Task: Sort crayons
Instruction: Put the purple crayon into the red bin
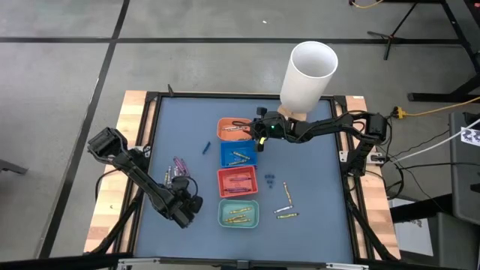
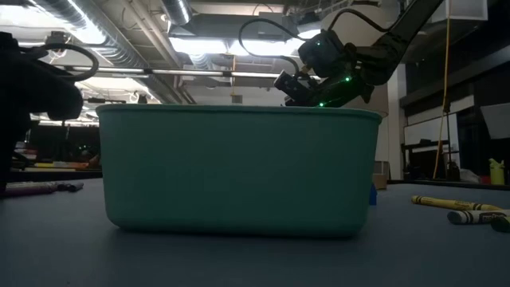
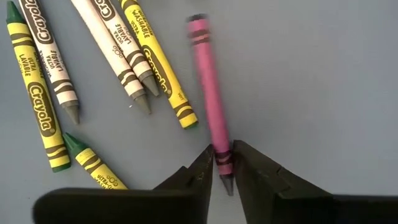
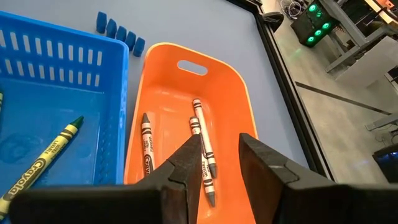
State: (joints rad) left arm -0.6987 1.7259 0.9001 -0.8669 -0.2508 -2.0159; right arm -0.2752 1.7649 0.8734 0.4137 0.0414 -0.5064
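Left gripper [image 3: 222,163] is low over the mat at the table's left side, jaws nearly together and pinching the tip end of a pink crayon [image 3: 209,93]. The crayon lies on the mat, black bands near both ends, grey tip between the fingers [image 3: 193,177].

Right gripper [image 4: 221,163] hangs over the orange tray [image 4: 165,65], jaws spread a little, nothing between them, touching nothing.

Counts:
- Four trays in a column at mid-table: orange, blue tray [image 1: 238,154], red tray [image 1: 238,181], green tray [image 1: 239,214] nearest the camera in the low view.
- Orange tray holds three white-wrapped crayons [image 4: 202,146] with grey tips, lying side by side.
- Blue tray shows one yellow crayon [image 4: 43,163] with a green tip in the right wrist view.
- Beside the pink one, the left wrist view shows six loose crayons [image 3: 149,56]: three yellow with green tips, three white with grey tips.
- A few more loose crayons [image 1: 285,208] lie on the mat to the right of the green tray; exact count can't be told.
- One blue crayon [image 1: 205,147] lies alone left of the blue tray.

White cylinder [image 1: 307,77] stands at the table's far edge.
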